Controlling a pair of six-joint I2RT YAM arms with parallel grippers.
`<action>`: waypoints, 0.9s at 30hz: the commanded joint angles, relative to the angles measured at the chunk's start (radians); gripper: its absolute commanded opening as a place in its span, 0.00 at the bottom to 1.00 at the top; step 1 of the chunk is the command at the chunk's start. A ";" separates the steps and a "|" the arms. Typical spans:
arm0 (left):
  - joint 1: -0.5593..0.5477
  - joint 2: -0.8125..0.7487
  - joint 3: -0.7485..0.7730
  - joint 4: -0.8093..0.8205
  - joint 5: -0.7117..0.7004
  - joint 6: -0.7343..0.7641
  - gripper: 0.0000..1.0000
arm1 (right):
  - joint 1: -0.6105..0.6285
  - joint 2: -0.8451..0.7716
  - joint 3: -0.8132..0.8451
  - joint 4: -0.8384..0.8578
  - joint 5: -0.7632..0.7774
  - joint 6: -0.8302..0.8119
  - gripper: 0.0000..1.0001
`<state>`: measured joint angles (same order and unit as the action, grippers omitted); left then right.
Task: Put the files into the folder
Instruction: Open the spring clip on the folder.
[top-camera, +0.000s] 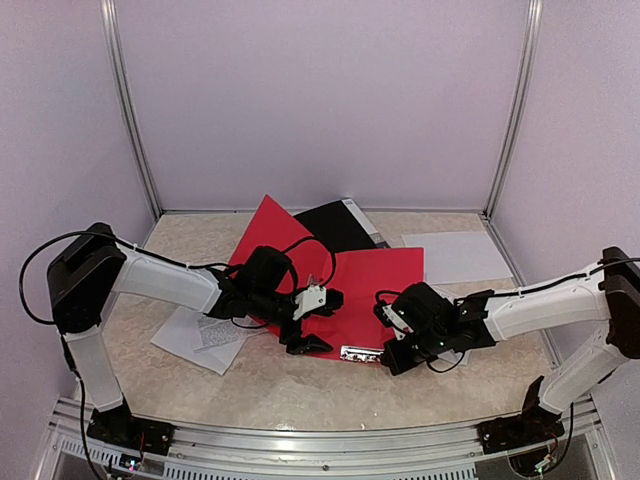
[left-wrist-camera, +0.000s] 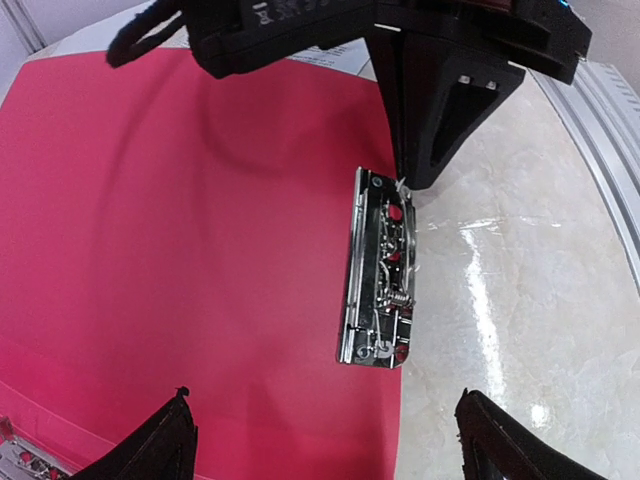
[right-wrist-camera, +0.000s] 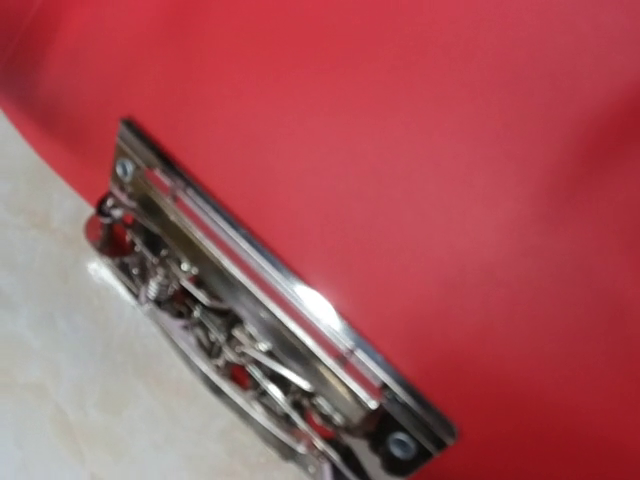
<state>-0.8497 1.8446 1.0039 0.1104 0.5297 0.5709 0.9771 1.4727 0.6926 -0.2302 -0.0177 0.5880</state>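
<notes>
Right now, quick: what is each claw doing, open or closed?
Left gripper: open, empty, above the red folder.
Right gripper: shut, tip at the metal clip.

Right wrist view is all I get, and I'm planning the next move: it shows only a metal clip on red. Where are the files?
Observer: Printed sheets lie on the table left of the red folder, partly hidden by the left arm.
Operator: Any others?
Observer: A blank sheet lies right of the folder, toward the far corner.
Operator: And the left gripper?
Observer: It hovers over the folder, jaws open, holding nothing.
</notes>
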 joint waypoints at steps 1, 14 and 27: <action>-0.001 0.035 0.008 -0.033 0.084 0.057 0.86 | -0.029 0.017 0.038 -0.078 -0.062 -0.120 0.00; -0.089 0.137 0.014 0.099 -0.017 0.058 0.83 | -0.088 0.064 0.076 -0.083 -0.130 -0.207 0.00; -0.108 0.199 0.038 0.172 -0.037 0.037 0.63 | -0.102 0.081 0.070 -0.065 -0.150 -0.208 0.00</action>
<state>-0.9466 2.0102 1.0199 0.2535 0.5068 0.6117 0.8806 1.5322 0.7547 -0.2863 -0.1577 0.4004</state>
